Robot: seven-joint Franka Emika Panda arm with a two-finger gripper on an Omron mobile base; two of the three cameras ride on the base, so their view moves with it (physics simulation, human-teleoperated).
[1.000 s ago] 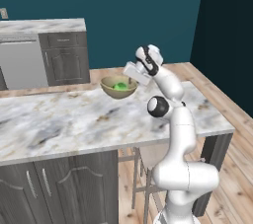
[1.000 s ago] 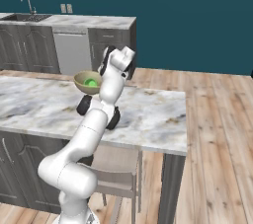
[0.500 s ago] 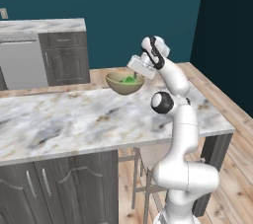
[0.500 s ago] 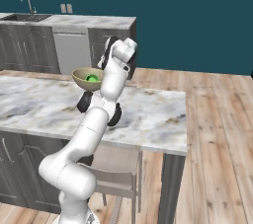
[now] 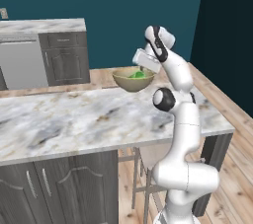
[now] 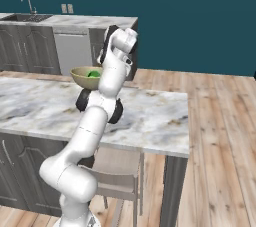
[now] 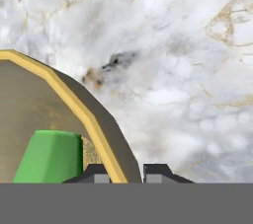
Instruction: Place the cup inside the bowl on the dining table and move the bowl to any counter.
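A: What changed?
B: Bowl [image 5: 132, 80] has risen off the table [image 5: 89, 119], cup [image 5: 138, 75] inside; fingers [image 7: 126, 172] pinch its rim.
A: Meaning?
B: Cup step done, I'd judge; carry to the counter [image 5: 42, 25] remains.

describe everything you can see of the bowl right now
The bowl is round, tan to olive-gold with a thin yellow rim and patterned inside. It is lifted above the marble dining table, roughly level. The green cup sits inside. The gripper pinches its rim, one finger inside, one outside.
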